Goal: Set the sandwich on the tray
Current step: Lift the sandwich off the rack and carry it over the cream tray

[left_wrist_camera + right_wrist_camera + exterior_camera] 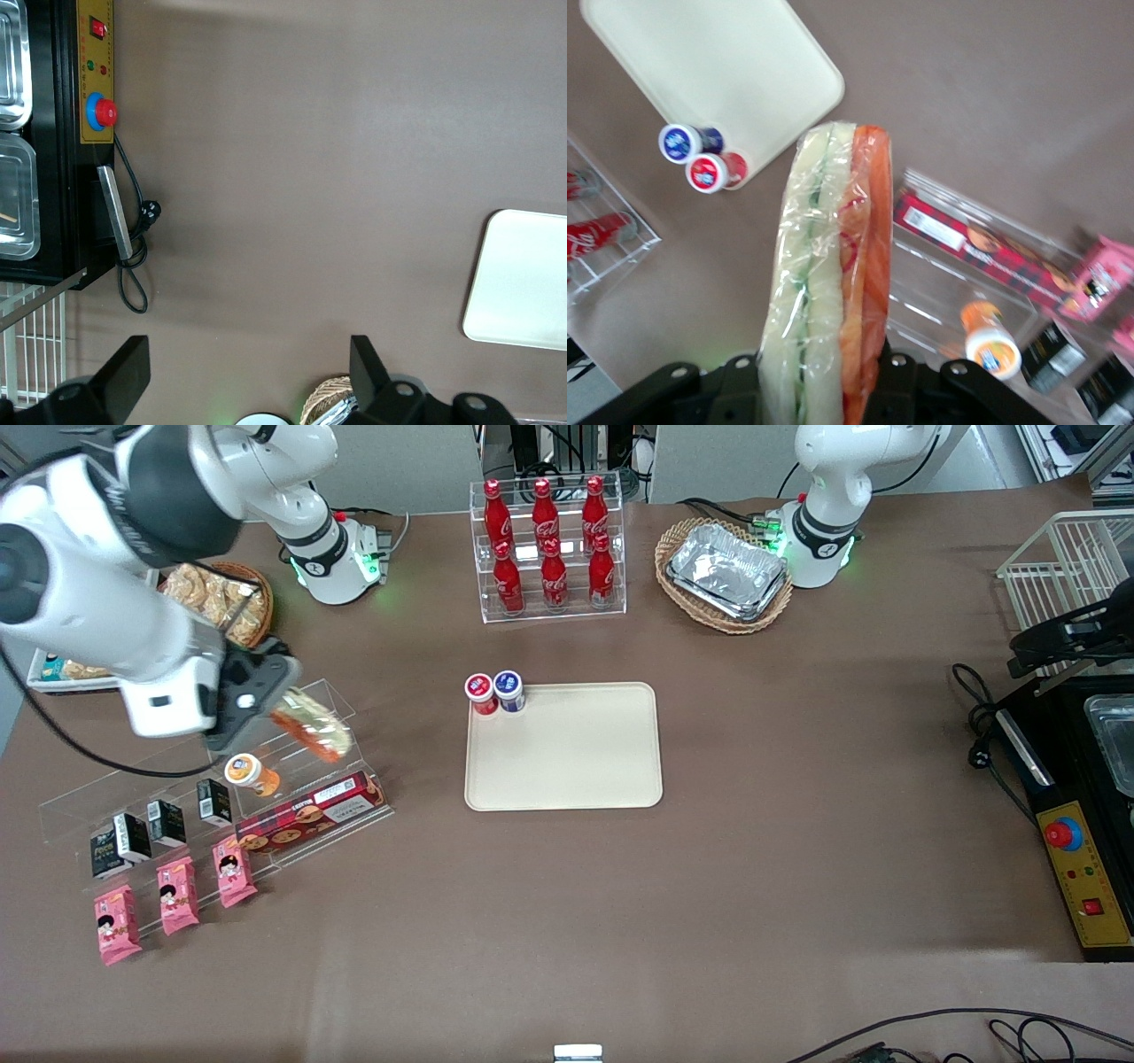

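Note:
My right gripper [270, 713] is shut on the wrapped sandwich [312, 727] and holds it in the air above the clear tiered snack shelf [301, 797] at the working arm's end of the table. In the right wrist view the sandwich [826, 283] stands edge-on between the jaws, pale bread with green and orange-red filling. The cream-beige tray [567, 748] lies flat at the table's middle; it also shows in the right wrist view [718, 66] and the left wrist view [523, 283]. Two small capped cups, red [480, 692] and blue [508, 690], stand on the tray's corner.
The shelf carries a biscuit box [310, 815], an orange-lidded cup [251, 773], black cartons [164, 824] and pink packets [177, 895]. A rack of cola bottles [549, 549] and a basket of foil trays [726, 574] stand farther from the front camera than the tray.

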### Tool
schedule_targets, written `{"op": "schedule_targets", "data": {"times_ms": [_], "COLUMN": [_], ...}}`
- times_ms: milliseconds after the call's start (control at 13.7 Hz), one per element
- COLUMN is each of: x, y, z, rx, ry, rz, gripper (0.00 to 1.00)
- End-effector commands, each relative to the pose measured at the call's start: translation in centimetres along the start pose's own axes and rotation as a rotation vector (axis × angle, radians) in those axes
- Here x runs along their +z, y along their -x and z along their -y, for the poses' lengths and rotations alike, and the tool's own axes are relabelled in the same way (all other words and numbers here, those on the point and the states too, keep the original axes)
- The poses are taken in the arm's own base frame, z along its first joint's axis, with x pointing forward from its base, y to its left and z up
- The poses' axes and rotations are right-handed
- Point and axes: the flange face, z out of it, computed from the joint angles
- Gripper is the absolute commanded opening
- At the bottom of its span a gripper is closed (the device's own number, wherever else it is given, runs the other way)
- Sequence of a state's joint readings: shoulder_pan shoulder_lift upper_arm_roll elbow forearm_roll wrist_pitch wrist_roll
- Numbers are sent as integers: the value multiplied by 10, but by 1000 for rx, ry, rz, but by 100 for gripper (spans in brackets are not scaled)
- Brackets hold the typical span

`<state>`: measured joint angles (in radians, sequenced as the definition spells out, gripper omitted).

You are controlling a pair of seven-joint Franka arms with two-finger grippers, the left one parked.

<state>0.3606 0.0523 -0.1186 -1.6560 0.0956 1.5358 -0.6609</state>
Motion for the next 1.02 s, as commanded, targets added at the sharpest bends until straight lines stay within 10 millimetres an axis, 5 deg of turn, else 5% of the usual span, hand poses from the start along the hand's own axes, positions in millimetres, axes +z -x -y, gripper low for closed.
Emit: {"op": "schedule_targets", "data": {"times_ms": [0, 510, 801, 947], "x": [23, 114, 188, 222], "y": [-56, -180, -227, -244], "z": [10, 89, 152, 158], "rx": [-56, -253, -257, -308], "ry": [-55, 47, 114, 173], "rz": [-36, -113, -61, -65], "gripper": [38, 38, 38, 38]}}
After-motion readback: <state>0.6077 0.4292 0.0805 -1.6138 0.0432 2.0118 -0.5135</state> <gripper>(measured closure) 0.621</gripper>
